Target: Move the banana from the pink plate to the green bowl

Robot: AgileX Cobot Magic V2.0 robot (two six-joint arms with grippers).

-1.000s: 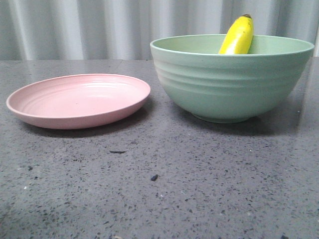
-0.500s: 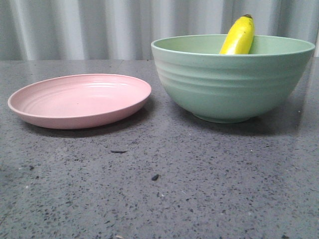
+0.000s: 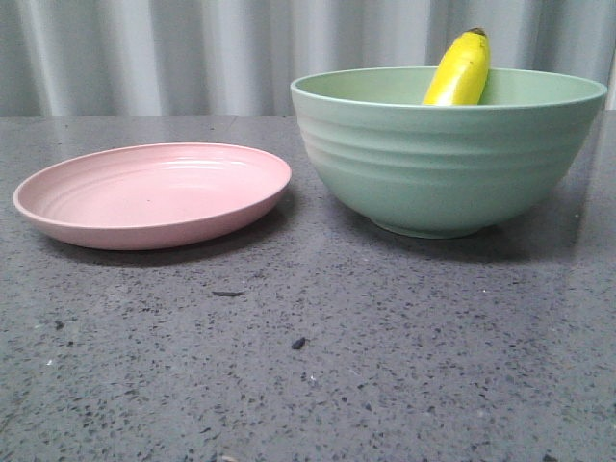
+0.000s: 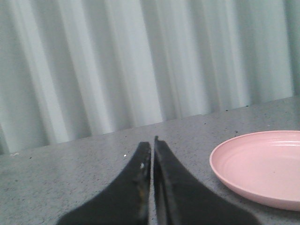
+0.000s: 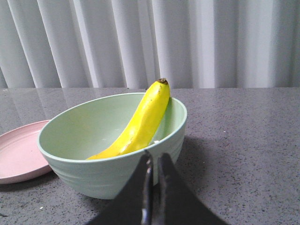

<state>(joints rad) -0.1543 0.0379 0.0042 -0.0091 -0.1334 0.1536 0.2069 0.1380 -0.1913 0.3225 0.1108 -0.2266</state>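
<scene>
The banana (image 3: 461, 67) stands slanted inside the green bowl (image 3: 443, 164), its dark tip resting over the far rim; it also shows in the right wrist view (image 5: 140, 124), leaning on the bowl (image 5: 84, 173) wall. The pink plate (image 3: 154, 192) lies empty to the left of the bowl and shows in the left wrist view (image 4: 262, 168). My left gripper (image 4: 153, 143) is shut and empty, off to the plate's side. My right gripper (image 5: 154, 157) is shut and empty, just in front of the bowl. Neither gripper shows in the front view.
A grey speckled tabletop (image 3: 308, 356) carries both dishes, with a few dark specks (image 3: 298, 343) near the middle. A pale pleated curtain (image 3: 192, 58) hangs behind the table's far edge.
</scene>
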